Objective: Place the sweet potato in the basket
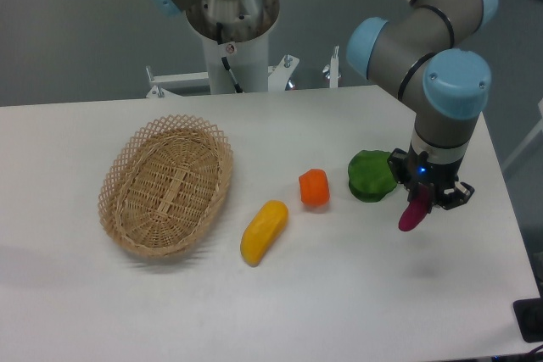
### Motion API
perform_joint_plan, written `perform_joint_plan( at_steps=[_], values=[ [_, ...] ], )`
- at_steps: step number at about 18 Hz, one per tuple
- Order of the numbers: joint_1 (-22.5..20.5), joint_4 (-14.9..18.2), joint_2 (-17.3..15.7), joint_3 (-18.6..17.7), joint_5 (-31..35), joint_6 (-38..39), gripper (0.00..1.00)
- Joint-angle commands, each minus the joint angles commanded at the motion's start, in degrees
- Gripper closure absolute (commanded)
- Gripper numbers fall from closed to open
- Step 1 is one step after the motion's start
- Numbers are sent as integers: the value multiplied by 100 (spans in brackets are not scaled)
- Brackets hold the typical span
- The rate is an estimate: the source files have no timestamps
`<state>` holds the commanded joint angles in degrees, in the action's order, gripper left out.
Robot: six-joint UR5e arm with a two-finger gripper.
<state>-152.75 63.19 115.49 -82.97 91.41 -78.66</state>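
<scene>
Gripper (422, 199) fingers are closed on the upper end of the sweet potato (413, 215), which is held with its magenta body hanging downward and tilted slightly to the left. The tuber appears to be lifted off the white table (356, 294), since a faint shadow is seen on the surface below and to the right of it, apart from the tuber itself. The gripper is carried on the grey arm with blue joint caps (456, 82), which descends from the upper right of the view.

Taking the basket (166, 186) as the landmark, the held sweet potato is located far to its right, near the table's right edge and well apart from it. A green rounded vegetable (370, 175) is seen just beside the gripper, on the side facing the basket. An orange chunk (314, 187) lies nearer the basket than the green piece, and a yellow oblong vegetable (263, 231) lies nearer still, close to the basket's lower right rim but not touching it. Nothing is seen inside the basket; its woven floor is fully visible. A second robot base (229, 23) is mounted behind the table, beyond the basket's far right side.
</scene>
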Motion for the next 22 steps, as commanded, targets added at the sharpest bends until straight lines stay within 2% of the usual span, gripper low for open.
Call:
perform_joint_plan(
  at_steps=[16,20,22],
  values=[
    [-26,9,-26,-26,-79,79,73],
    [70,-9,-175,-271,-316,79,73],
    [254,-35,-237,-412,-343,79,74]
  ],
)
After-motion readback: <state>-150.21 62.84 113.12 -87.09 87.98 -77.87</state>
